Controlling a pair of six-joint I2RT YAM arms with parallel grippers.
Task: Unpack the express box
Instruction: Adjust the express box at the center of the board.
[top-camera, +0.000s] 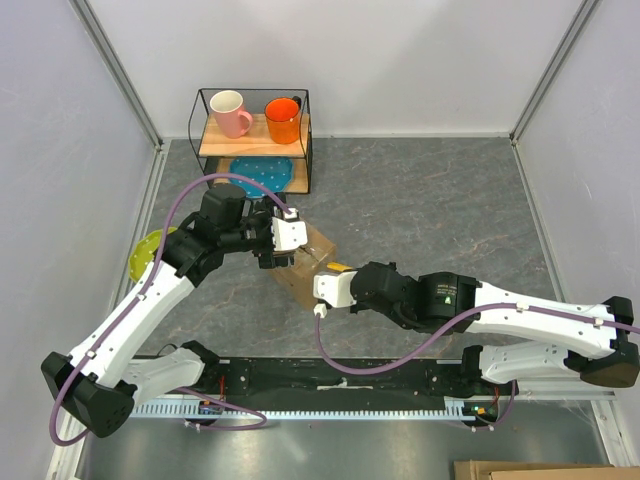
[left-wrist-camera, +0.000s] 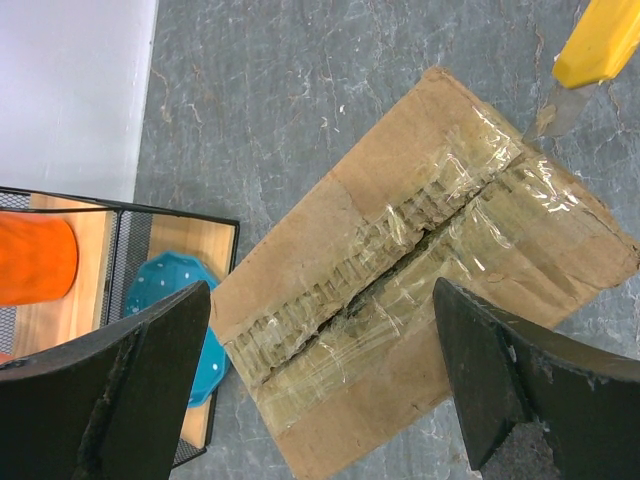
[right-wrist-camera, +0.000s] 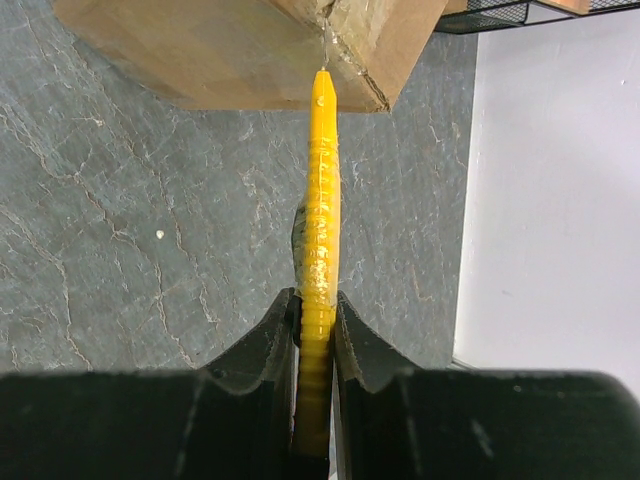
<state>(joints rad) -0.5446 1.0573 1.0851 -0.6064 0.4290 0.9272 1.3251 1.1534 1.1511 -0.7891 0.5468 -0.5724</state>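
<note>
Judged express box (left-wrist-camera: 330, 230) light, stiff cardboard; grabbed best at flap edge. Saw left claw (left-wrist-camera: 320, 340) wide open, right claw (right-wrist-camera: 315, 310) clamping knife (right-wrist-camera: 322, 200).

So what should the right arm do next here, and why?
Probably draw the knife along the taped seam of the box: the right gripper clamps it with the blade at the seam's end, and tape bridges the flaps.

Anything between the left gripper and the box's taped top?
Nothing visible. The open left gripper hangs over the taped brown cardboard box; the yellow utility knife in the right gripper sits only at the seam's far end.
</note>
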